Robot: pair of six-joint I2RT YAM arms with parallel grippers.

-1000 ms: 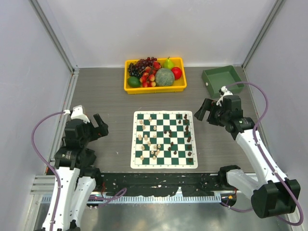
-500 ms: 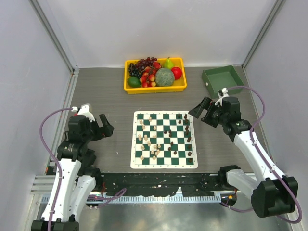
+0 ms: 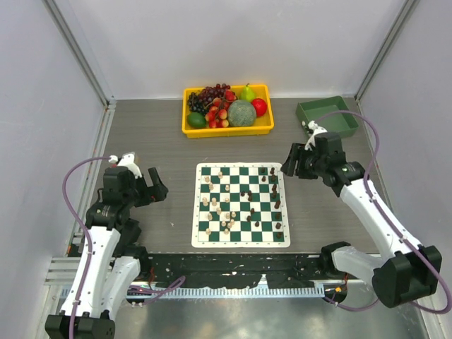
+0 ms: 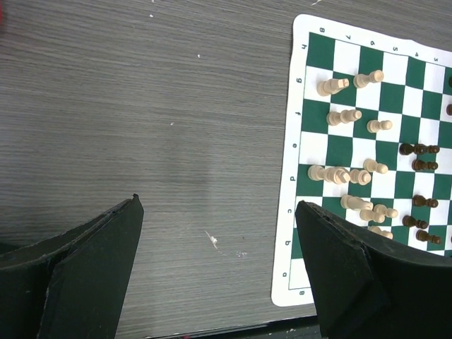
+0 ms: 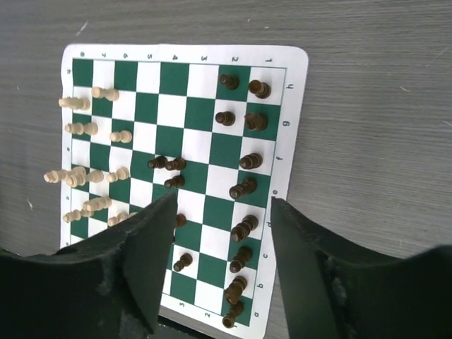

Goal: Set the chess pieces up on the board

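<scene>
The green-and-white board (image 3: 241,205) lies at the table's middle, also in the left wrist view (image 4: 353,162) and the right wrist view (image 5: 191,152). Cream pieces (image 3: 214,205) stand on its left half, dark brown pieces (image 3: 272,194) on its right half and middle. In the right wrist view the dark pieces (image 5: 244,187) stand along the right files and the cream ones (image 5: 81,173) at the left. My left gripper (image 3: 157,187) is open and empty, left of the board. My right gripper (image 3: 291,164) is open and empty, above the board's far right corner.
A yellow tray (image 3: 227,128) of fruit stands behind the board. A green bin (image 3: 326,116) sits at the far right, just behind my right arm. Grey walls close in both sides.
My right gripper has moved left toward the board's far right corner. My left gripper has shifted slightly right toward the board. No piece has moved.
</scene>
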